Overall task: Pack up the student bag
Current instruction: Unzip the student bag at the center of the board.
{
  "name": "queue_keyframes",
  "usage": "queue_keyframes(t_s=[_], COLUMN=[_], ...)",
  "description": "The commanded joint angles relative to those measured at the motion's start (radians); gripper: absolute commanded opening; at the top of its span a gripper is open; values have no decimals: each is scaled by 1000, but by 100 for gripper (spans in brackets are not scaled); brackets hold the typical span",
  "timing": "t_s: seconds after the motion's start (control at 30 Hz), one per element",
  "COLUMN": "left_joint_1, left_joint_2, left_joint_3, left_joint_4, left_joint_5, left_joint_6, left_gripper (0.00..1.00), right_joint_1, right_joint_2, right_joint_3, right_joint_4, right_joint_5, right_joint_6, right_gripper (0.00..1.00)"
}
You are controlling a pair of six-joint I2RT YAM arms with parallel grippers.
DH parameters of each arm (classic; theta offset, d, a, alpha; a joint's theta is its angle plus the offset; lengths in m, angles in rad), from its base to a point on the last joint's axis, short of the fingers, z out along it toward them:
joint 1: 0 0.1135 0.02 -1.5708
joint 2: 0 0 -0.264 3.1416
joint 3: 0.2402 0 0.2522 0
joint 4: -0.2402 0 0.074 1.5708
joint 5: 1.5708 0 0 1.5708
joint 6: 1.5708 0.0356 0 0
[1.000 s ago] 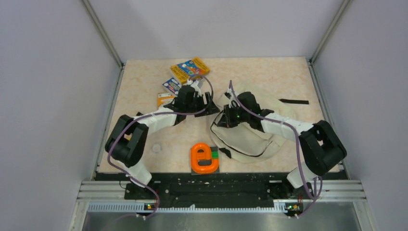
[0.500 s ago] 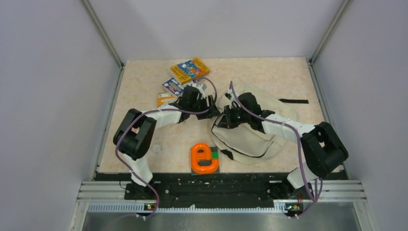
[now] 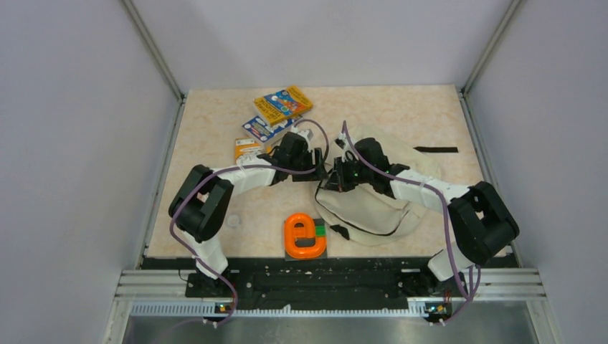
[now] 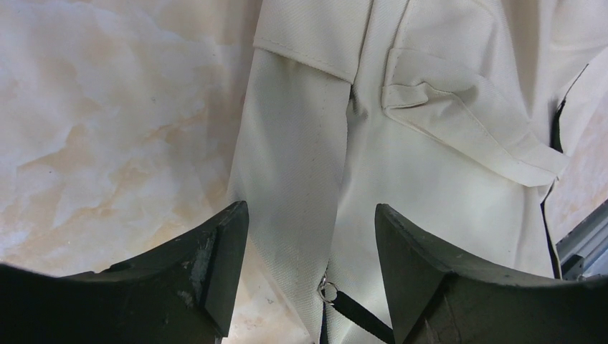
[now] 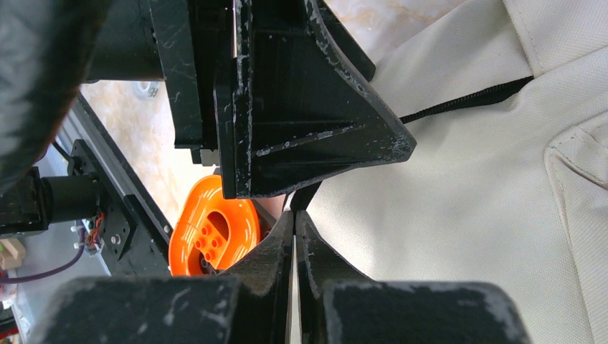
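The student bag [image 3: 373, 204] is a cream fabric backpack lying flat right of centre. My left gripper [image 3: 320, 168] hovers at its left edge, open. In the left wrist view the fingers straddle a fold of the student bag [image 4: 294, 165], with a metal ring and black pull tab [image 4: 351, 308] low between them. My left gripper [image 4: 312, 215] touches nothing. My right gripper [image 3: 337, 175] meets it from the right. In the right wrist view my right gripper [image 5: 295, 213] is shut on a thin black tab [image 5: 305, 195] over the student bag [image 5: 466, 179], just under the left gripper's body [image 5: 287, 107].
An orange e-shaped toy [image 3: 304, 235] lies near the front edge, also seen as the orange toy [image 5: 208, 229]. Colourful books [image 3: 283, 104] and small boxes [image 3: 251, 140] sit behind the left arm. A white disc [image 3: 232, 221] lies front left. A black strap [image 3: 437, 150] trails right of the bag.
My left arm has come down a little at the bag's left edge, close to the right gripper. The right arm and the bag have stayed put.
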Motion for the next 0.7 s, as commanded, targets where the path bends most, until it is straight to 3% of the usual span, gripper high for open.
queue_keyframes(t_s=[0.0, 0.2, 0.37, 0.5, 0.67], left_joint_1=[-12, -30, -29, -28, -29], left_joint_2=[-42, -65, -47, -22, -13], left_joint_3=[10, 13, -7, 4, 18], left_joint_4=[-56, -105, -30, 5, 30], left_joint_5=[-84, -165, -77, -37, -21], left_joint_6=[22, 47, 20, -1, -4], left_gripper=[71, 72, 70, 60, 38], right_joint_1=[10, 10, 10, 15, 44], right_joint_2=[-25, -26, -20, -14, -14], right_joint_3=[11, 6, 8, 9, 9], right_joint_4=[19, 21, 25, 12, -4], right_joint_5=[-18, -19, -27, -40, -25], right_joint_6=[-12, -8, -4, -18, -40], right_gripper=[0, 0, 0, 0, 0])
